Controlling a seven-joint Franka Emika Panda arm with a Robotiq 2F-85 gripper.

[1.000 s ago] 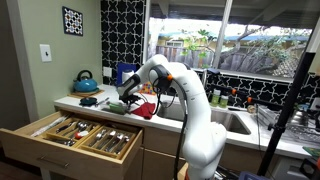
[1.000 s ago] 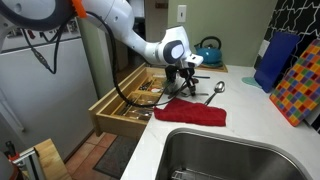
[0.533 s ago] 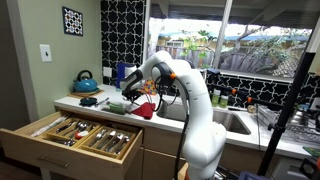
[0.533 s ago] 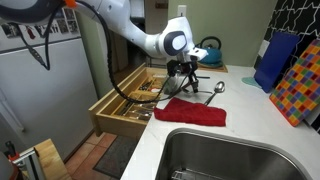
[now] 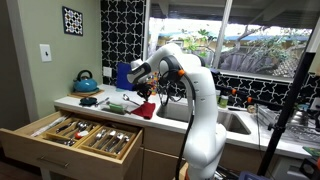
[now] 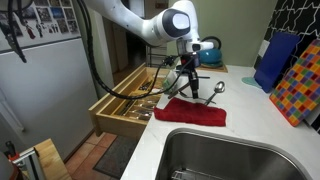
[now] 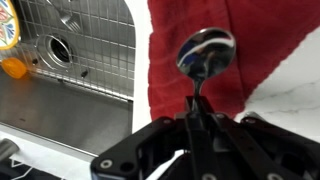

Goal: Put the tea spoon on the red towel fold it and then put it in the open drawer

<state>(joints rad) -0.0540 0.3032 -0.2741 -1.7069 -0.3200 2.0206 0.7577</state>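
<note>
My gripper (image 7: 198,112) is shut on the handle of a tea spoon (image 7: 205,52). The spoon's bowl hangs over the red towel (image 7: 180,75). The towel lies flat on the white counter beside the sink, seen in both exterior views (image 6: 191,113) (image 5: 145,108). The gripper (image 6: 187,78) (image 5: 144,87) is raised above the towel's far edge. The open drawer (image 5: 40,142) (image 6: 112,110) sits below the counter, with cutlery in its compartments.
A second, larger spoon (image 6: 215,91) lies on the counter behind the towel. A blue kettle (image 5: 85,81) stands at the counter's end. The sink (image 6: 230,155) (image 7: 70,70) is next to the towel. Colourful boards (image 6: 290,70) lean against the wall.
The gripper has lifted off the counter with the tea spoon in it and moved up over the red towel. The larger spoon has stayed in place.
</note>
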